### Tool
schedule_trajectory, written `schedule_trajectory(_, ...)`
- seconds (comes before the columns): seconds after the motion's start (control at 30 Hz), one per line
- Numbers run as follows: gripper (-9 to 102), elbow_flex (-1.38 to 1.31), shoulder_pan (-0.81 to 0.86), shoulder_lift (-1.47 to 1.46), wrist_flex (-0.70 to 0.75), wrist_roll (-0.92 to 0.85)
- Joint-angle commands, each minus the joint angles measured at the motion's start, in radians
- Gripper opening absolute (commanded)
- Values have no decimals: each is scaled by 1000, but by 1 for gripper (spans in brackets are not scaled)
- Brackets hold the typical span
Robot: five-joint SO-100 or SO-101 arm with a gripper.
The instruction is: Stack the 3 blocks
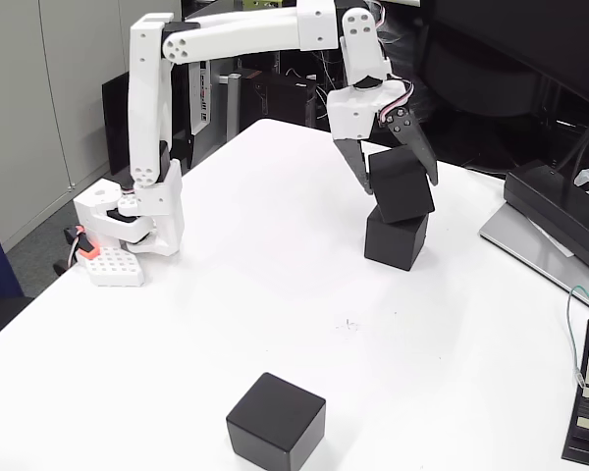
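fixed view from the front of a white table [275, 294]. at the left edge of the table sits my white plastic arm base [142, 221], with my white arm reaching up and across to the right. nearest the camera, low and left of centre, a matte black cube with softly rounded edges [276, 421] stands alone on the bare tabletop, well apart from everything else. farther back and to the right, a second matte black cube [396, 238] rests flat on the table, and a third matte black cube [401, 183] sits on top of it, tilted and turned a little so its edges do not line up with the one below. my black pointed gripper [396, 183] comes down from above with one finger on each side of this tilted top cube, closed about it at cube width. wide open white surface lies between the lone cube and the pair. at the right edge lie a grey laptop [545, 250] and a dark device [560, 216], near the pair.
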Motion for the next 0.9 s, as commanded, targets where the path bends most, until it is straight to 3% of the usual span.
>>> schedule_trajectory(0.0,-1,-8,-2,5,15,11)
schedule_trajectory(0.67,0,23,-2,5,15,8)
schedule_trajectory(0.87,13,23,-2,5,15,9)
